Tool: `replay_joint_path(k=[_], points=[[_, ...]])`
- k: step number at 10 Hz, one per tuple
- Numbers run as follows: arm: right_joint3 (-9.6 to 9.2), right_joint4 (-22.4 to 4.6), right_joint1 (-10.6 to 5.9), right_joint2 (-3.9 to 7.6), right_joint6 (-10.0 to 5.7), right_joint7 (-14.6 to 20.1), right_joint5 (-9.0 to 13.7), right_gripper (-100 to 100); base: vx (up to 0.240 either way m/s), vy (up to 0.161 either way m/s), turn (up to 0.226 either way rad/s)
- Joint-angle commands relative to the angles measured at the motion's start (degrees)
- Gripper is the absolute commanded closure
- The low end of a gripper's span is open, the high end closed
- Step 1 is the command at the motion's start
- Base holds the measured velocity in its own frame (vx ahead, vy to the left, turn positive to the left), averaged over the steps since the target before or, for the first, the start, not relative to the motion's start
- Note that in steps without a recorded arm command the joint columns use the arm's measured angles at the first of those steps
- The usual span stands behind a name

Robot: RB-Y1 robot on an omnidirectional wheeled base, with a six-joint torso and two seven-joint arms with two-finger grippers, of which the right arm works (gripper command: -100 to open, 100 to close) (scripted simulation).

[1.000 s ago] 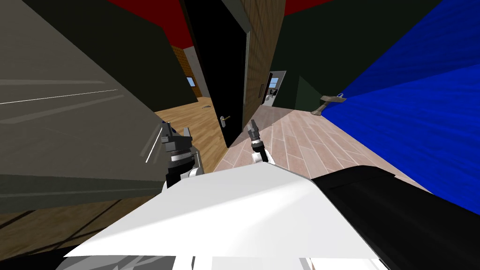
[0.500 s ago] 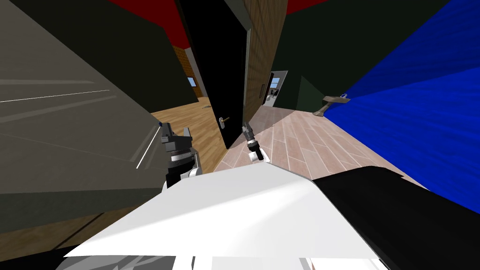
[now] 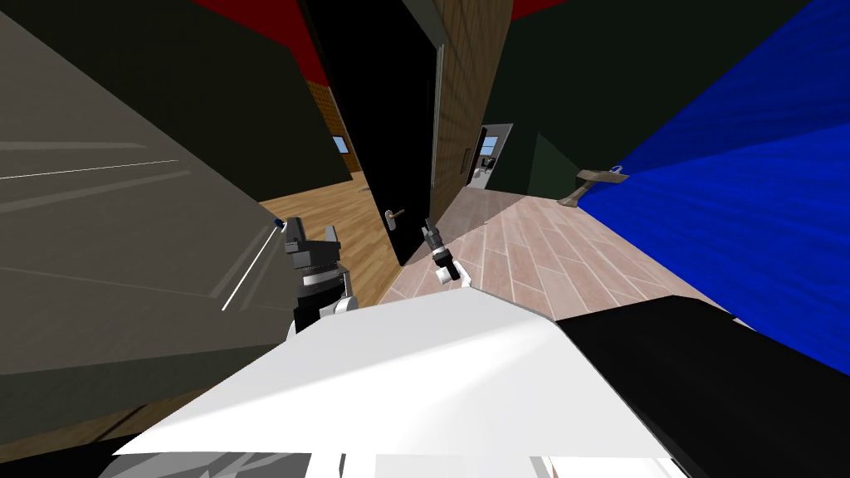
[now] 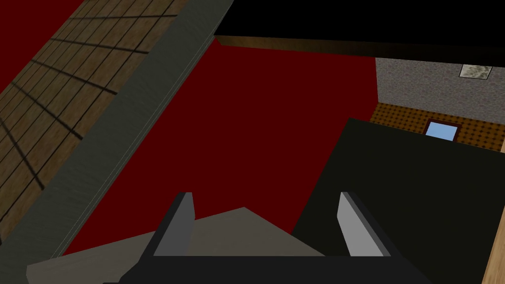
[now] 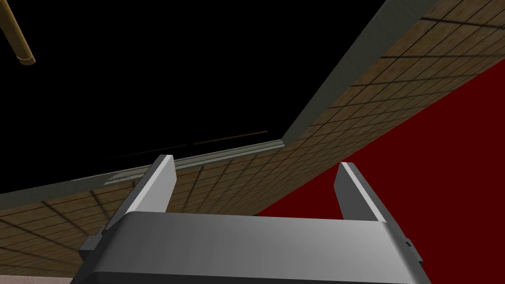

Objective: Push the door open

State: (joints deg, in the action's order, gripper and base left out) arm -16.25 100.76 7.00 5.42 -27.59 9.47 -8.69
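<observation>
Right gripper [image 5: 255, 163] is close to the black door [image 3: 388, 141], near its handle [image 3: 395, 217]; contact cannot be confirmed. Fingers wide apart, empty. Left gripper [image 4: 265, 195] equally wide, holding nothing.

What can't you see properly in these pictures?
Head view: the right gripper is too small to tell whether it touches the black door.
Right wrist view: the door handle is cut off by the picture's edge.
Head view: the room through the far doorway is too small to make out.
Head view: the grey-brown thing by the blue wall is too small to name.
</observation>
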Motion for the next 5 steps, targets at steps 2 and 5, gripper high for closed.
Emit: replay_joint_path(k=[2, 5], points=[[-0.88, -2.37, -1.15, -0.1, -0.36, 0.57, -0.16, -100, 0.043, -0.025, 0.01], [-2.85, -7.57, -4.41, 0.02, -0.35, 2.47, -0.41, -100, 0.062, -0.044, 0.023]])
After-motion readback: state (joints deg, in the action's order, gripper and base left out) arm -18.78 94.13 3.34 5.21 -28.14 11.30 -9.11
